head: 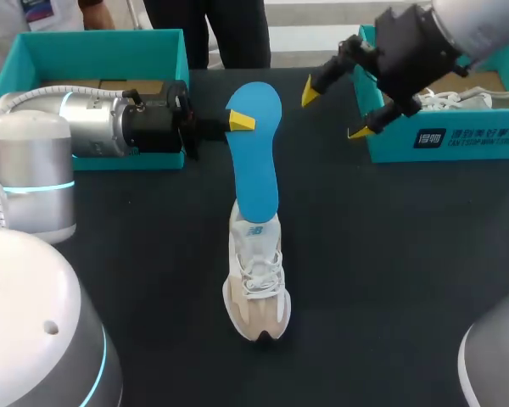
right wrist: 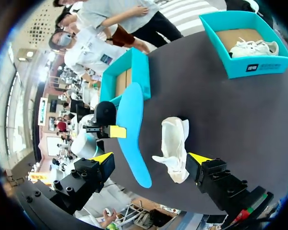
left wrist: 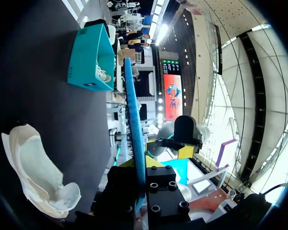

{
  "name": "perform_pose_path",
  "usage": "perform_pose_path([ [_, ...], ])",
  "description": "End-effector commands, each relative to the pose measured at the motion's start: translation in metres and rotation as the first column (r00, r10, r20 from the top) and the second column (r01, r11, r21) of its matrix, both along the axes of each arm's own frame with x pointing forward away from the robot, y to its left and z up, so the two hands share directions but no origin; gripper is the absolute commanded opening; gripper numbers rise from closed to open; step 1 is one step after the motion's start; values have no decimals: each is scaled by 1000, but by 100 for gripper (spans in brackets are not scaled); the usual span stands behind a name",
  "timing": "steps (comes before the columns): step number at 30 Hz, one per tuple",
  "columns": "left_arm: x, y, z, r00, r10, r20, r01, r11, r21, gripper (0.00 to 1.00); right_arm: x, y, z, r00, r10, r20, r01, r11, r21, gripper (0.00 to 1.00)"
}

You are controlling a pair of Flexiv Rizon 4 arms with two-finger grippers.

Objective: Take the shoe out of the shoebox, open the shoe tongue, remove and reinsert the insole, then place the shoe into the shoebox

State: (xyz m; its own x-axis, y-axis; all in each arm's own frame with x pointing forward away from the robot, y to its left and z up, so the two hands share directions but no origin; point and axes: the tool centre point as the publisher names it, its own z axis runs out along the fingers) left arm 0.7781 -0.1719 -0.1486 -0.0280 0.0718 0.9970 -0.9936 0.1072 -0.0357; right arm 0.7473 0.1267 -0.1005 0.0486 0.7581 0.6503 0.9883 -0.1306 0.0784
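Observation:
A white and beige shoe (head: 256, 275) stands on the dark table, toe toward the front edge. Above it, a blue insole (head: 256, 153) is held up, with my left gripper (head: 237, 120) shut on its far end. The insole's near end is over the shoe's heel; in the right wrist view the insole (right wrist: 132, 129) looks apart from the shoe (right wrist: 175, 146). In the left wrist view the insole (left wrist: 134, 124) shows edge-on between the fingers, with the shoe (left wrist: 33, 172) off to one side. My right gripper (head: 335, 110) hangs open and empty at the back right.
A teal shoebox (head: 445, 144) at the back right holds another white shoe (head: 458, 97), right beside my right gripper. A second teal shoebox (head: 102, 51) stands at the back left, behind my left arm.

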Motion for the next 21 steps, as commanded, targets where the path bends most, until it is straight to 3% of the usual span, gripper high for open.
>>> perform_pose_path([
  [1, -1, 0, 0, 1000, 2, 0, -2, 1000, 2, 0, -2, -9, -8, 998, 4, 68, -33, 903, 428, 100],
  [21, -1, 0, 0, 1000, 2, 0, -2, 1000, 2, 0, 10, -16, -7, 990, -13, 144, -71, 823, 564, 100],
])
